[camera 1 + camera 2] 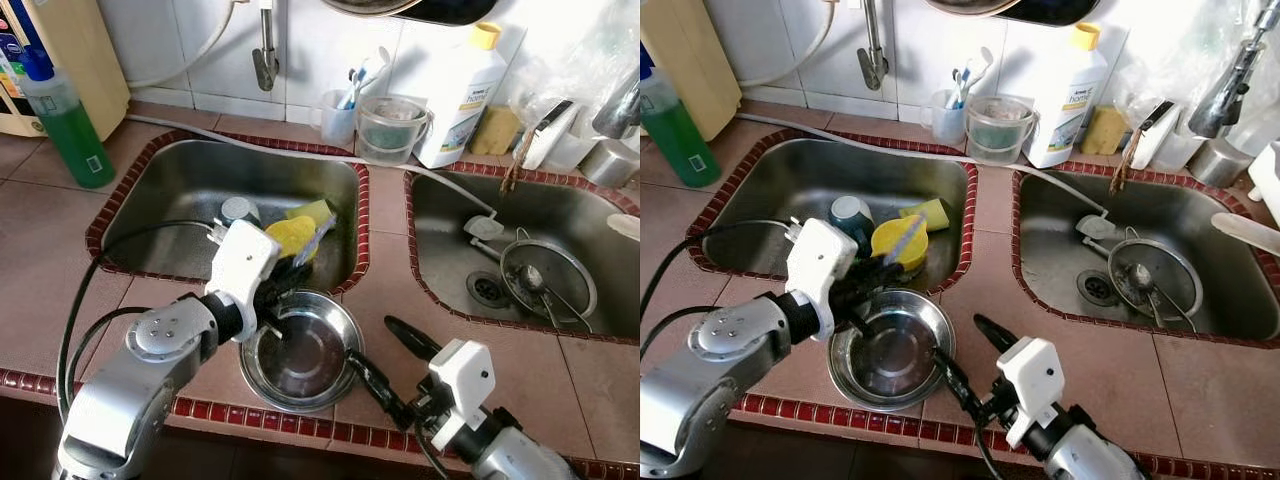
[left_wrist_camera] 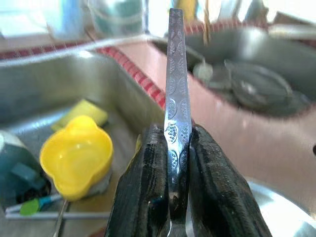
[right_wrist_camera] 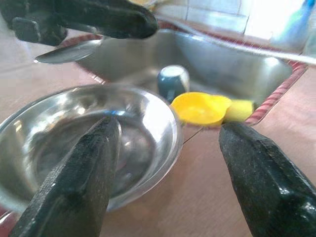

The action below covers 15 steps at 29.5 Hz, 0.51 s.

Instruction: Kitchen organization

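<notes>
- Left wrist view: the left gripper point(image 2: 178, 148) has its two black fingers pressed together on a flat patterned metal handle point(image 2: 177, 84), which sticks straight out between them.
- In the left eye view the left gripper point(image 1: 283, 283) sits above the far rim of a steel bowl point(image 1: 303, 352), at the near edge of the left sink point(image 1: 180, 180). The utensil's other end cannot be made out there.
- The bowl stands on the tiled counter point(image 1: 400, 290), between the left sink and the red tile edge.
- The right gripper point(image 1: 385, 355) is spread wide; one finger lies at the bowl's right rim, the other over bare counter beside it. In the right wrist view one finger point(image 3: 74, 182) is in front of the bowl and the other is off to its side.
- In the left sink lie a yellow cup point(image 1: 899, 241), a yellow sponge point(image 1: 927, 212) and a teal cup point(image 1: 850, 213), close together.
- The right sink point(image 1: 450, 230) holds a strainer point(image 1: 548, 278).
- A green bottle point(image 1: 65, 120) stands on the counter left of the sinks; a white bottle point(image 1: 460, 95) stands behind them by the wall.
</notes>
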Motion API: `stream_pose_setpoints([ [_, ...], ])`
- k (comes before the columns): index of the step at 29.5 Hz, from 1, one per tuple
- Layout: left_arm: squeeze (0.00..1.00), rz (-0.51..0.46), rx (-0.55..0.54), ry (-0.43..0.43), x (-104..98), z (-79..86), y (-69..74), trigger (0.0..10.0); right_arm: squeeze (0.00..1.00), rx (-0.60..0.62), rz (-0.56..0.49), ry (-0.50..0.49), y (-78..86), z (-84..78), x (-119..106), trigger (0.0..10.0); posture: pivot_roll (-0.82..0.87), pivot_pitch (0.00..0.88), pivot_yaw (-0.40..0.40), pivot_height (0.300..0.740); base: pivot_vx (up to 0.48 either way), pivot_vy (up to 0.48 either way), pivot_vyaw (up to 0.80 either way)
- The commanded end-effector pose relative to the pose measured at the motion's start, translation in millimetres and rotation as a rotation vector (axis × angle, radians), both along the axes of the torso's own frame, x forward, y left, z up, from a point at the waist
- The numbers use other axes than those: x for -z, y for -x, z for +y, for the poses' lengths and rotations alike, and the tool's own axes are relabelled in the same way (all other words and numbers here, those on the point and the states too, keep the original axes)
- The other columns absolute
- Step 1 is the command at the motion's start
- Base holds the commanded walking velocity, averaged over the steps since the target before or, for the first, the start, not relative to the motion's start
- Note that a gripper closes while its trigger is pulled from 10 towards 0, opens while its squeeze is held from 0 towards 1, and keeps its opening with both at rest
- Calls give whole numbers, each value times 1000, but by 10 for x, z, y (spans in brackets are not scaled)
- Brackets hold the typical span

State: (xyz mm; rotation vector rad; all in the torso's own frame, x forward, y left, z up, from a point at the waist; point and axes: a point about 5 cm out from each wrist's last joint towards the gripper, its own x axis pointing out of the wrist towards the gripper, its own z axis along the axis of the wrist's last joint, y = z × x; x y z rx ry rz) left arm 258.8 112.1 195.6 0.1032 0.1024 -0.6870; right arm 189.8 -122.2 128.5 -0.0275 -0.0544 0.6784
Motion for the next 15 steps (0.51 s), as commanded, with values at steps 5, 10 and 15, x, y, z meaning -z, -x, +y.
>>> stream_pose_setpoints([
  [5,0,-63,-97,76,-49,44,-75,10000,0,100,-76,-31,-155,-55,-101,10000,-201,84,-71,740,0,0,0],
  [10,0,-65,-183,117,-11,114,-161,10000,0,184,-124,-58,-286,-78,-175,10000,-199,74,-67,740,0,0,0],
  [15,0,-104,-308,173,25,214,-277,10000,0,291,-165,-82,-456,-101,-214,10000,-194,63,-63,740,0,0,0],
])
